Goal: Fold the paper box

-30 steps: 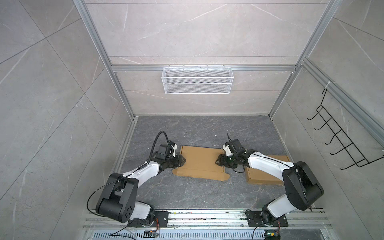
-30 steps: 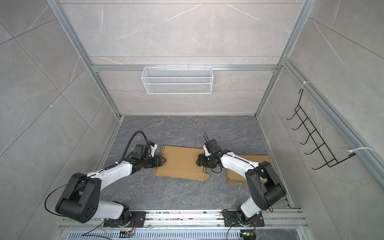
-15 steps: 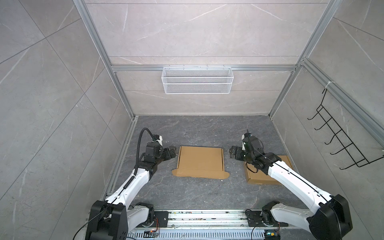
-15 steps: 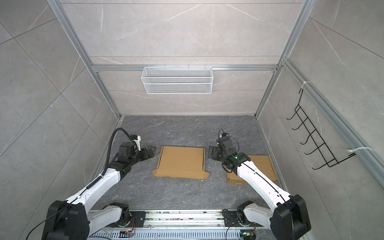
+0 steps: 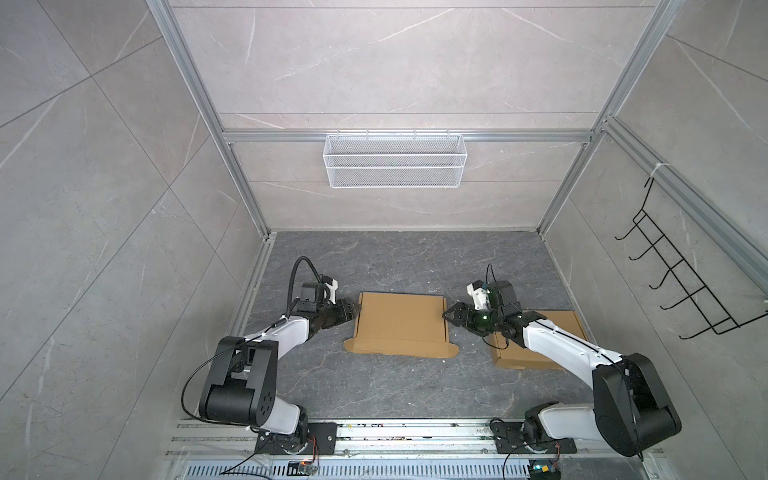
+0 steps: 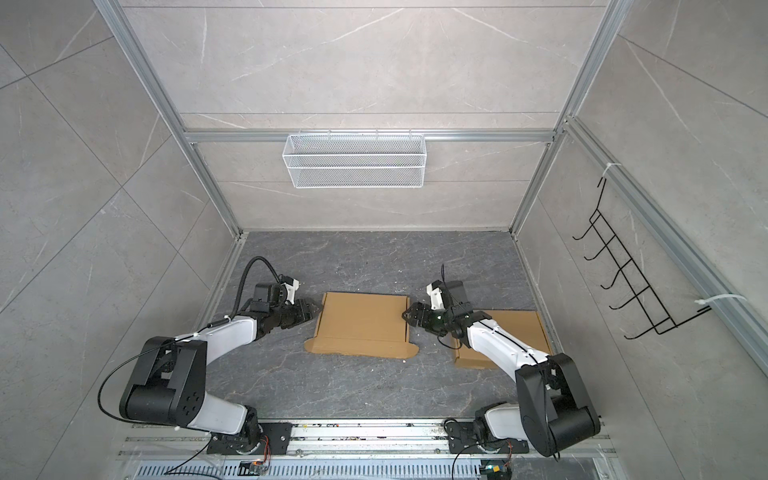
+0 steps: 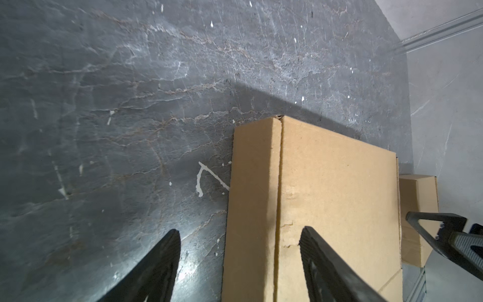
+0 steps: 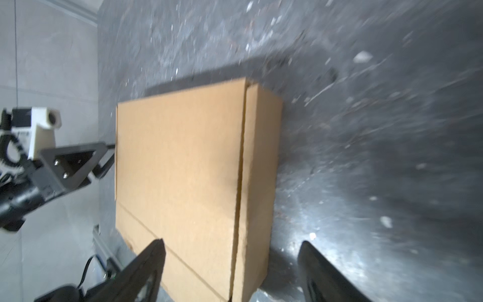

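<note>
The paper box point(image 5: 401, 322) point(image 6: 361, 322) is brown cardboard and lies low in the middle of the floor, lid down. Its front flap point(image 5: 401, 352), with rounded ears, sticks out flat toward the near edge. My left gripper point(image 5: 356, 309) point(image 6: 318, 309) stands open at the box's left side. In the left wrist view the left gripper point(image 7: 239, 230) straddles that side wall, with one finger point(image 7: 316, 251) over the lid. My right gripper point(image 5: 447, 316) point(image 6: 405, 314) is open at the right side. In the right wrist view the right gripper point(image 8: 231, 241) straddles that wall. Neither holds anything.
A second cardboard box point(image 5: 540, 347) point(image 6: 517, 332) lies at the right, partly under my right arm. A white wire basket point(image 5: 395, 166) hangs on the back wall and a black hook rack point(image 5: 685, 291) on the right wall. Aluminium rails edge the floor.
Both grippers were at the box's sides, drew back and away from it, and now stand at its sides again. The box has barely moved.
</note>
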Robot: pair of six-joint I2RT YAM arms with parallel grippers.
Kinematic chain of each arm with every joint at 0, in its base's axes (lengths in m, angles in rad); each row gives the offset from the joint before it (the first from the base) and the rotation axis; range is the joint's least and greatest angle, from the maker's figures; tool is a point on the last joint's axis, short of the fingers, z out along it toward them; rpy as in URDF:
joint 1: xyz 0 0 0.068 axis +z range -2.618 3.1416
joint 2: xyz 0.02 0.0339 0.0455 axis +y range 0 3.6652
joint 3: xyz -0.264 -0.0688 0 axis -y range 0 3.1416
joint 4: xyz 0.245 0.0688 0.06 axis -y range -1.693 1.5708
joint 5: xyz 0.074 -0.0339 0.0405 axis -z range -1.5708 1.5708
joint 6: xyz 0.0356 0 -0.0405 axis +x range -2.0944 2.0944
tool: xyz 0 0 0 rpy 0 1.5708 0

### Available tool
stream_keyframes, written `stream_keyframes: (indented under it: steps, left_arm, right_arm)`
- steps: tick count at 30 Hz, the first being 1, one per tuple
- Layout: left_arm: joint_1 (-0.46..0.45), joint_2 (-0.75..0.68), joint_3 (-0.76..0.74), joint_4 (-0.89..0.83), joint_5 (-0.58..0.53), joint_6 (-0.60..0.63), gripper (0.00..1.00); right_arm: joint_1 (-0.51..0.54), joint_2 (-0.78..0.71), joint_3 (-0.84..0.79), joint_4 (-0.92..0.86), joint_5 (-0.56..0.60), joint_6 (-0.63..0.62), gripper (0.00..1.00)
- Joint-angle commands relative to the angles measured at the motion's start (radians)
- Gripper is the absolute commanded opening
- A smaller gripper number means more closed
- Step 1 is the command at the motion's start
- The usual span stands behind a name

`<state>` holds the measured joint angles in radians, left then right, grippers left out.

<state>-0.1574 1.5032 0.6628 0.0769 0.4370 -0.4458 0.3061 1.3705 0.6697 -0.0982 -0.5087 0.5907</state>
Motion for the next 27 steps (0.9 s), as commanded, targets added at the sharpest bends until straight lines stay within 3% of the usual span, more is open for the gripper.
stream_keyframes:
  steps: [1,8,21,27]
  left_arm:
    - [0.0,0.028,0.014,0.098,0.088,-0.01,0.71]
    - [-0.001,0.073,-0.008,0.155,0.155,-0.031,0.63]
    - [0.047,0.144,-0.043,0.174,0.167,-0.038,0.29]
    - [0.052,0.162,-0.026,0.089,0.12,-0.007,0.25]
  right_arm:
    - [-0.008,0.019,-0.009,0.074,-0.097,0.006,0.84]
    - [-0.019,0.081,-0.007,0.115,-0.138,0.011,0.88]
    - [-0.038,0.086,-0.041,0.129,-0.185,0.008,0.99]
    - [-0.045,0.071,-0.062,0.114,-0.18,0.003,0.99]
